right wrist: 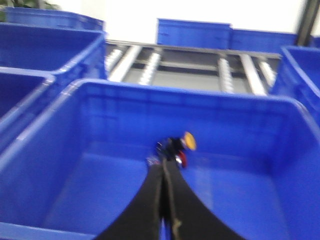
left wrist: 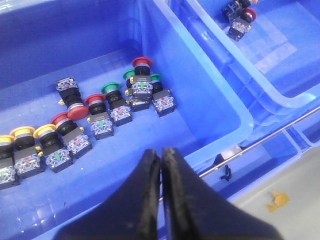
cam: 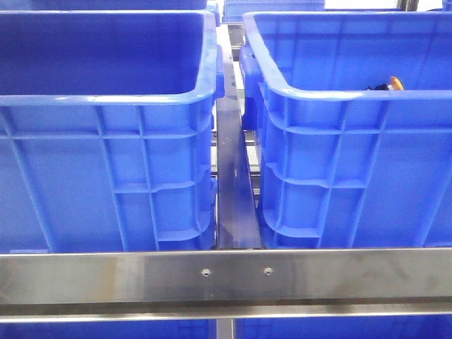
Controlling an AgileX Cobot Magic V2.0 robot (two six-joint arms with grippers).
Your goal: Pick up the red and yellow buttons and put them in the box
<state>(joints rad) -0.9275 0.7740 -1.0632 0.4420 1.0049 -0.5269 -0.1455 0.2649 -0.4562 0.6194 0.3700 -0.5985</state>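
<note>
Matte black, rough-textured fingers taper from broad bases to narrow tips on both the left pincer (left wrist: 161,152) and right pincer (right wrist: 163,167).

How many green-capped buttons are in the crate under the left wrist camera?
3. The first green button sits in the row; the second green button and third green button flank the red button. Others may be hidden.

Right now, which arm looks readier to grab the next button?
Probably the left. Its gripper hangs shut above the row of buttons, while the right gripper is over the box, shut and empty.
</note>
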